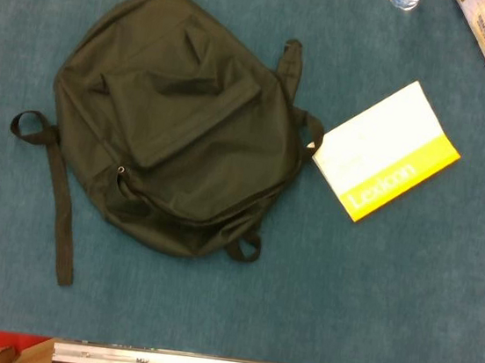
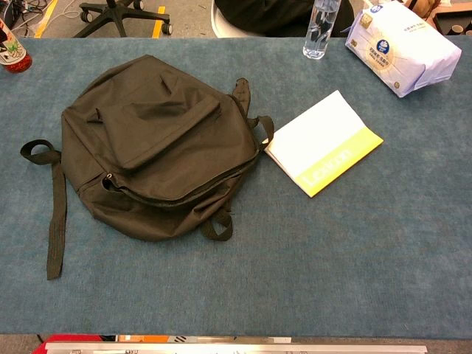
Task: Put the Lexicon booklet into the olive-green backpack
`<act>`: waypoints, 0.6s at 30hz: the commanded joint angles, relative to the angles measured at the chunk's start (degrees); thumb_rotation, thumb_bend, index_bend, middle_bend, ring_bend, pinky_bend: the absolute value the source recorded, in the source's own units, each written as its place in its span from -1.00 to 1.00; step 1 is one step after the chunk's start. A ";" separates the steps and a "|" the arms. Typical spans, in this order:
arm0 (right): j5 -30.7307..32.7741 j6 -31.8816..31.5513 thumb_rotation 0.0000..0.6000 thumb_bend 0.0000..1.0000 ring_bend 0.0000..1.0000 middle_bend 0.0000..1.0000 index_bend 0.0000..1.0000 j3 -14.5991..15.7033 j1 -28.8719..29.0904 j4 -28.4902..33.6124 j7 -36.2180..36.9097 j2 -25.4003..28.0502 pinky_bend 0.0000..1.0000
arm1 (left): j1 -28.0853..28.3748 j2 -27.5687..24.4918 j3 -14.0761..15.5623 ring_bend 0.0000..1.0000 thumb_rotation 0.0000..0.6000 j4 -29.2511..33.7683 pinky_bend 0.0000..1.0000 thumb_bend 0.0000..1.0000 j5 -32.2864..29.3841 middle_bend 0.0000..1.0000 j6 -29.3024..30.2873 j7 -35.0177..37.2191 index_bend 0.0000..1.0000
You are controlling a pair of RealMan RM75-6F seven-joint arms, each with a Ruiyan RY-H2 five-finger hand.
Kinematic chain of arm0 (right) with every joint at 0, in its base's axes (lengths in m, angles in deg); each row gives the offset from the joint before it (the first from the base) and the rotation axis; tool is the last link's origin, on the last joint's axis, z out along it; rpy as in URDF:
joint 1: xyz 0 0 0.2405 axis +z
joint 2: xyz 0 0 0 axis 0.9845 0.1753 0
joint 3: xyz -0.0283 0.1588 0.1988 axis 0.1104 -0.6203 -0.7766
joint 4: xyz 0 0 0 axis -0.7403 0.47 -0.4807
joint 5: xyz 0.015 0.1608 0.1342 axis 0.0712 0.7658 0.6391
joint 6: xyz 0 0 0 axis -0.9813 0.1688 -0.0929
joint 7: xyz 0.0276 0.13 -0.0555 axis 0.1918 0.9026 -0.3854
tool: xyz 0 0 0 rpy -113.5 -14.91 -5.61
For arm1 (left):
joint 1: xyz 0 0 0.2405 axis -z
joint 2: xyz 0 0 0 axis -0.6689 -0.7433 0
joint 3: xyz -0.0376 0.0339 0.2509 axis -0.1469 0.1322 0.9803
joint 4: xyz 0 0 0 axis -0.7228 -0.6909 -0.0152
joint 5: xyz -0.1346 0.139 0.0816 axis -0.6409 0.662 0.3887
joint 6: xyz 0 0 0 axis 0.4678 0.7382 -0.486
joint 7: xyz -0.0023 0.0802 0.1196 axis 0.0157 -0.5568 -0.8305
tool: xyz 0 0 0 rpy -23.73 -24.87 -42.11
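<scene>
Lexicon booklet (image 1: pixel 387 151) flat beside olive-green backpack (image 1: pixel 175 120)

Table (image 2: pixel 354 273) covered in blue-teal cloth. Lying flat on it: olive-green backpack (image 2: pixel 158 144) with straps trailing, Lexicon booklet (image 2: pixel 323 143) just beside, touching a strap loop. Farther back: clear bottle (image 2: pixel 321 28), white tissue pack (image 2: pixel 402 46).

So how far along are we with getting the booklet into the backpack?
Nothing looks done yet. The Lexicon booklet lies flat on the table, just right of the olive-green backpack, touching a strap. Nothing is in hand: neither hand shows in either view. Left to do: open the backpack, pick up the booklet and slide it inside.
</scene>
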 commanded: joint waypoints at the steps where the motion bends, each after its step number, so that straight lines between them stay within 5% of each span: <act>1: -1.09 2.07 1.00 -0.90 -0.66 -0.38 -0.47 -0.18 1.62 -0.41 -1.32 -0.53 -0.42 | 0.16 0.06 -0.07 -0.62 1.00 0.32 -0.61 -0.51 -0.16 -0.65 -0.25 -0.40 -0.69; 18: 2.84 27.00 1.00 -0.63 -0.60 -0.33 -0.42 -3.29 18.00 -16.79 -3.53 -15.14 -0.29 | -0.69 -0.42 0.63 -0.62 1.00 1.39 -0.61 -0.51 -0.12 -0.65 0.12 -0.39 -0.69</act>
